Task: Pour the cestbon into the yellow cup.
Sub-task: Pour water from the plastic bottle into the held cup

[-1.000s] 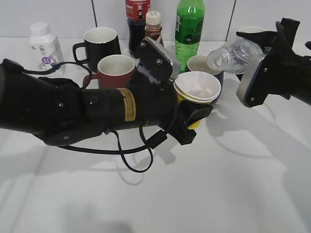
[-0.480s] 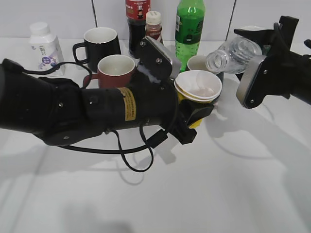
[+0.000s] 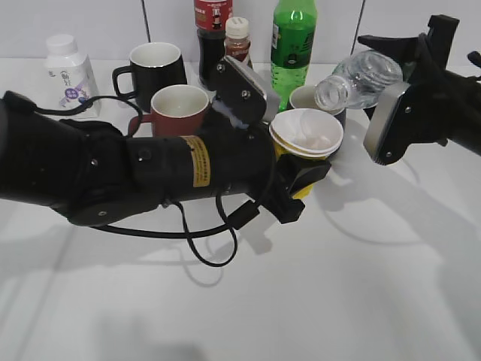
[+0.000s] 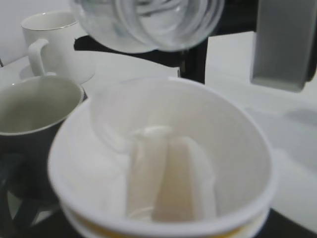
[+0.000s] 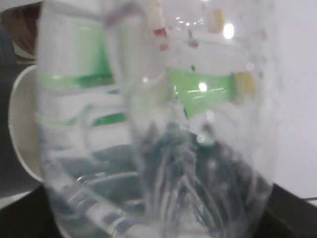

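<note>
The yellow cup [image 3: 304,139], stacked paper cups with a white inside, is held by my left gripper [image 3: 299,180], shut on its lower body. It fills the left wrist view [image 4: 163,158]. The cestbon [image 3: 359,78], a clear ribbed bottle, is held by my right gripper [image 3: 409,83], tipped nearly level with its open mouth pointing left, just above and right of the cup's rim. The bottle's mouth shows at the top of the left wrist view [image 4: 148,22]. The bottle body fills the right wrist view [image 5: 158,129]. Both grippers' fingers are mostly hidden.
A brown-red mug [image 3: 179,107], a black mug [image 3: 154,69], a dark mug [image 3: 310,100] behind the cup, a green soda bottle [image 3: 293,41], a cola bottle [image 3: 213,30], a small brown bottle [image 3: 237,41] and a white bottle [image 3: 69,71] stand at the back. A white mug [image 4: 54,42] stands at right.
The right gripper has lifted the cestbon slightly and moved it a little left; its mouth sits at about the same height, closer over the cup's rim. The left arm and cup have not moved.
</note>
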`<move>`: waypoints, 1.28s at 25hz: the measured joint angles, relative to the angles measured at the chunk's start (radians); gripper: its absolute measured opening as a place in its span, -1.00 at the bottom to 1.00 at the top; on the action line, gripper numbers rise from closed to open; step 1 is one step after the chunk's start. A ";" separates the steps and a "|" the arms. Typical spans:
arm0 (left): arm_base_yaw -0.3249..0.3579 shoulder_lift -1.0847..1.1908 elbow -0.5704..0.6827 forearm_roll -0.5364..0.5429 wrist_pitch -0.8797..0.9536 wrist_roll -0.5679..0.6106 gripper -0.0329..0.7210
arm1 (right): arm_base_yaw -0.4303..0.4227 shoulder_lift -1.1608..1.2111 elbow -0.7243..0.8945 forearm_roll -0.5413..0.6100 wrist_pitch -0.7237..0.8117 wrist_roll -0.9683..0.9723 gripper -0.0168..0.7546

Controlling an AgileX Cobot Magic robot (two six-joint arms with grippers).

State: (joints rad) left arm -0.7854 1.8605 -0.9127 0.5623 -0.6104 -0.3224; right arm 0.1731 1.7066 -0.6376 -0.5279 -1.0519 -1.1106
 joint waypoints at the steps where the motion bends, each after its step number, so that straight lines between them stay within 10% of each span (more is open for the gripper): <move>1: 0.000 0.000 0.000 0.000 0.000 0.000 0.05 | 0.000 0.000 -0.001 -0.002 0.000 -0.006 0.27; 32: 0.000 0.000 0.000 0.006 0.008 -0.001 0.04 | 0.000 0.000 -0.010 0.020 -0.001 -0.160 0.27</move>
State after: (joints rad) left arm -0.7854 1.8605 -0.9127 0.5682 -0.6025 -0.3232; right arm 0.1731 1.7066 -0.6475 -0.5076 -1.0527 -1.2711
